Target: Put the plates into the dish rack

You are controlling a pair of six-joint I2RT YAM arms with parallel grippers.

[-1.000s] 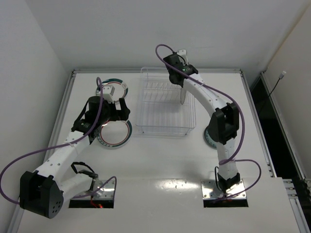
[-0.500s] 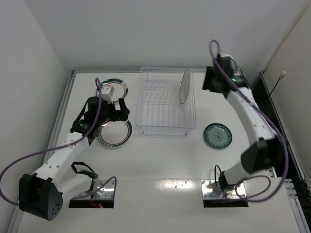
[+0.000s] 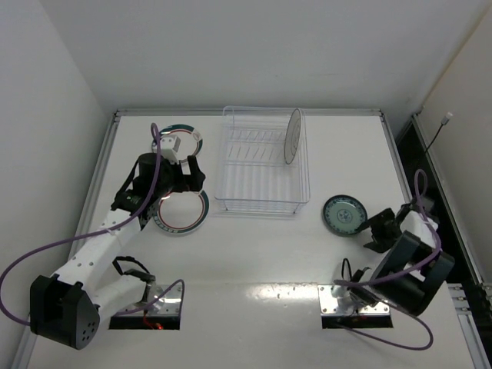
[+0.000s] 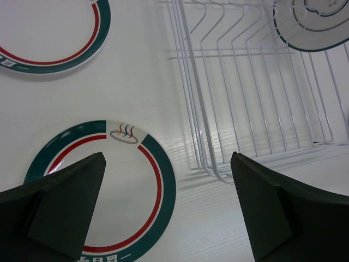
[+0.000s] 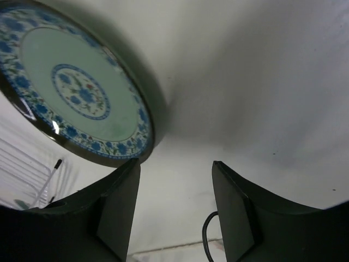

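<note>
The grey-rimmed plate [image 3: 293,136] stands on edge in the right end of the dish rack [image 3: 261,165], its face turned left and its long axis running back to front. The teal patterned plate [image 3: 344,214] lies flat just right of the rack's front corner. Two red-ringed plates lie flat left of the rack.

The right gripper [image 5: 175,164], above the rack a second ago, now sits low beside the teal plate, fingers apart. The left gripper [image 4: 167,161] has not shifted. It hangs spread over a red-ringed plate.
</note>
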